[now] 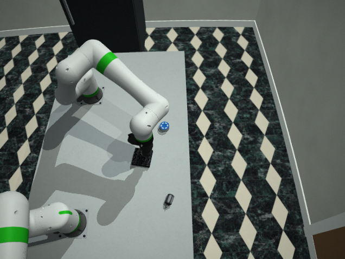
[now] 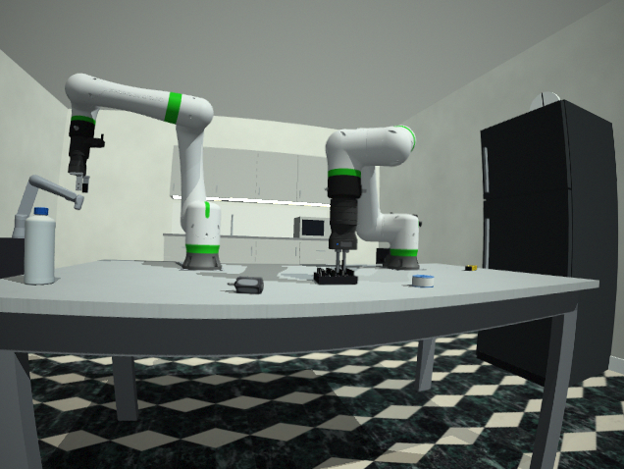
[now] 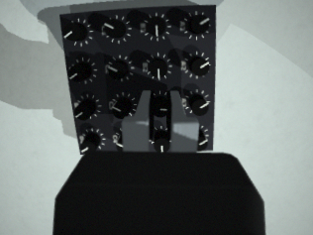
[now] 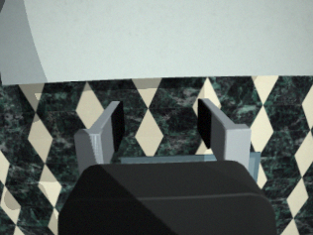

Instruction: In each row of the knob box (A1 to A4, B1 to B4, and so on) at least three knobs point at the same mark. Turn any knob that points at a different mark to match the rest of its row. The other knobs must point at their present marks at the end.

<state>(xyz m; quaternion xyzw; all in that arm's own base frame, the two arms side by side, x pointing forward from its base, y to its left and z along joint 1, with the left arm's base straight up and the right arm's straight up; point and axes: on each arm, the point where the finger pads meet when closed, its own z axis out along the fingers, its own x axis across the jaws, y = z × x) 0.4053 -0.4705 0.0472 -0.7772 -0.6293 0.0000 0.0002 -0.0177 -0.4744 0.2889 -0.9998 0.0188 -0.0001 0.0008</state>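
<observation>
Near the front edge of the table (image 1: pixel 164 172) (image 2: pixel 302 297), a dark grey object (image 1: pixel 169 199) (image 2: pixel 249 285) lies on its side. A white bottle (image 2: pixel 39 249) with a blue cap stands upright toward the picture's left in the exterior view. The knob box (image 1: pixel 136 162) (image 2: pixel 335 280) (image 3: pixel 139 85) rests flat on the tabletop, between the grey object and a blue-and-white disc (image 1: pixel 164 125) (image 2: pixel 422 281).

The left gripper (image 1: pixel 146 154) (image 2: pixel 340 272) (image 3: pixel 159 105) points down at the knob box. Its jaws are partly closed, one finger on each side of a dark knob (image 3: pixel 159 105); whether they clench it cannot be determined. In the left wrist view, this knob's pointer faces picture right, while the other three in its line point down the picture. Visible pointers in each of the other lines agree; one is partly covered by a finger.

The right gripper (image 2: pixel 81 186) (image 4: pixel 160 115) is raised well apart from the knob box, jaws released, nothing between them. Farther back stand both arm bases and a small yellow object (image 2: pixel 471 267). Beyond the table are a black refrigerator (image 1: pixel 108 25) (image 2: pixel 524 227) and a microwave (image 2: pixel 311 227).
</observation>
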